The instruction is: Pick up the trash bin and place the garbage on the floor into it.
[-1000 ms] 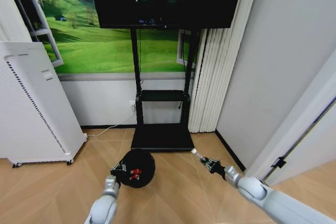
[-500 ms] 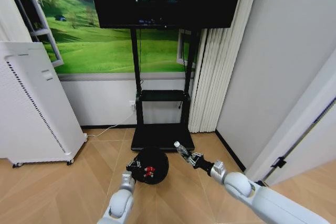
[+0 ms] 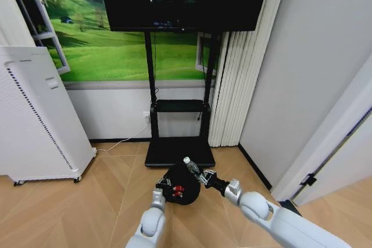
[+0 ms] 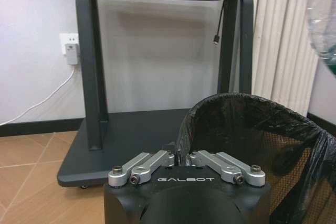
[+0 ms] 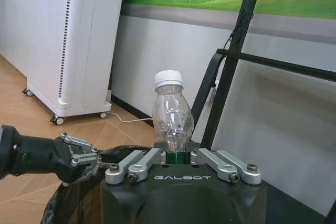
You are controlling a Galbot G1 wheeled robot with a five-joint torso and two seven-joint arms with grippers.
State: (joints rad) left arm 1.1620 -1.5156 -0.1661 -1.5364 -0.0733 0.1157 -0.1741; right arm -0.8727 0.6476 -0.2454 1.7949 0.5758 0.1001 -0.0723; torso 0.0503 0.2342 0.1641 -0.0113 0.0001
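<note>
The trash bin (image 3: 185, 182), a small black mesh basket with a black liner, is held off the wooden floor in front of the TV stand. My left gripper (image 3: 164, 184) is shut on its left rim, and in the left wrist view its fingers (image 4: 157, 160) pinch the rim of the bin (image 4: 247, 135). Red garbage (image 3: 178, 190) lies inside. My right gripper (image 3: 201, 175) is shut on a clear bottle (image 3: 190, 165) with a white cap, held over the bin's mouth. In the right wrist view the bottle (image 5: 172, 109) stands upright in that gripper (image 5: 179, 157).
The black TV stand base (image 3: 179, 150) lies just behind the bin. A tall white perforated appliance (image 3: 35, 126) stands at the left with a white cord (image 3: 116, 144) on the floor. Curtains (image 3: 232, 85) and a wall with a door frame (image 3: 325, 143) close the right side.
My left arm has carried the bin to the right. My right arm has brought the bottle leftward, from beside the bin to over its mouth.
</note>
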